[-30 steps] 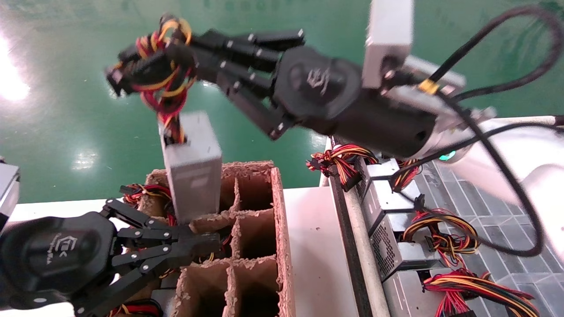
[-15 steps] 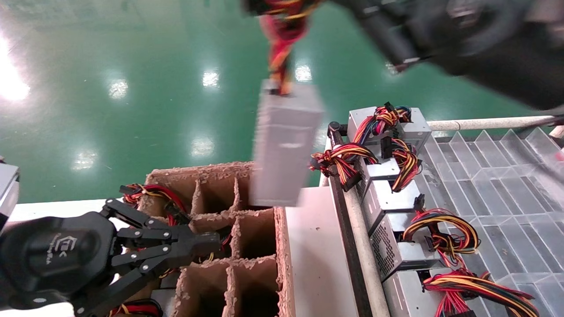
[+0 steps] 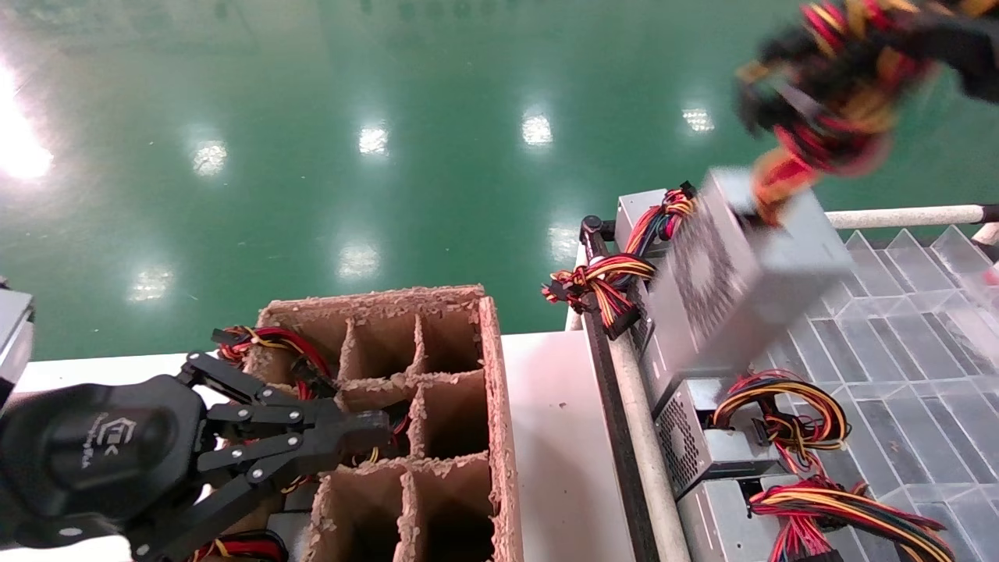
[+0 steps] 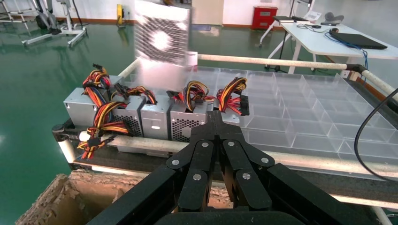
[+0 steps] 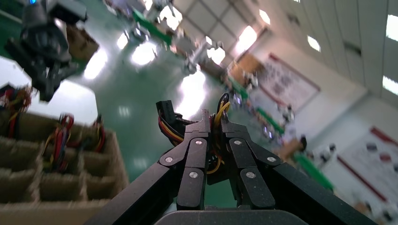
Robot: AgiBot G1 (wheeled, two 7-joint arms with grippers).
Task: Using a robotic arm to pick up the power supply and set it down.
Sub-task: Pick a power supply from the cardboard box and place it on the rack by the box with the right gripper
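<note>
Several boxed units (image 3: 702, 460) sit beneath the power supply (image 3: 741, 273), right gripper (image 5: 212, 123) clamping its wires (image 3: 827, 94).

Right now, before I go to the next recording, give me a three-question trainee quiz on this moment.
1. True or false: the power supply rests in the cardboard divider box.
2. What does the right gripper grip? A) the metal case B) the wire bundle C) the clear tray
3. Fill in: the left gripper sits over the ____ box.

Key: 1 false, it hangs tilted in the air above the row of supplies. 2 B. 3 cardboard divider.
</note>
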